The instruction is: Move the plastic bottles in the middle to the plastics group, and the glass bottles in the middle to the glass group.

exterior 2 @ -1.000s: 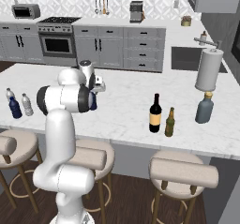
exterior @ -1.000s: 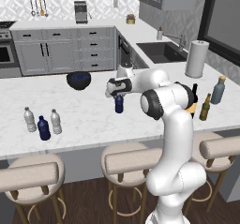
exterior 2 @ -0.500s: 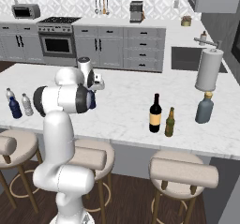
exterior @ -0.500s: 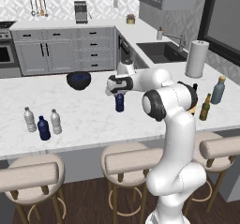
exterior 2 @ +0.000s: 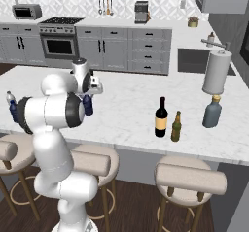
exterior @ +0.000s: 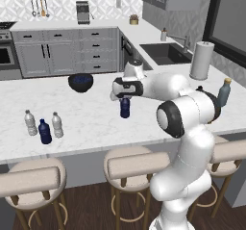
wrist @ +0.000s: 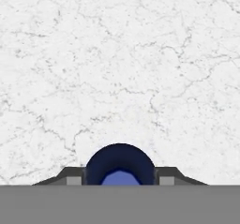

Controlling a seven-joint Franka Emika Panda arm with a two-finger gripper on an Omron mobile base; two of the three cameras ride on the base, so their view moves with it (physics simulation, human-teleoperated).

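A dark blue plastic bottle (exterior: 125, 108) (exterior 2: 88, 105) stands upright mid-counter. My gripper (exterior: 124, 96) (exterior 2: 90, 93) holds it by its top. In the hand view the bottle (wrist: 120, 164) fills the gap and both fingertips (wrist: 74, 177) press its sides. The plastics group (exterior: 44, 127), two clear white-capped bottles and a dark blue one, stands at the left; a part of the plastics group (exterior 2: 10, 105) peeks from behind my arm. The black wine bottle (exterior 2: 161, 118) stands next to the amber beer bottle (exterior 2: 176, 127) and the grey-blue bottle (exterior 2: 212, 112) (exterior: 223, 92).
A black bowl (exterior: 80, 82) sits behind the blue bottle. A paper towel roll (exterior: 201, 60) (exterior 2: 217, 73) stands by the sink (exterior: 166, 53). Padded stools (exterior: 141, 164) line the counter's near edge (exterior: 72, 149).
The jaws have narrowed onto the dark blue bottle. The arm and the bottle have moved together.
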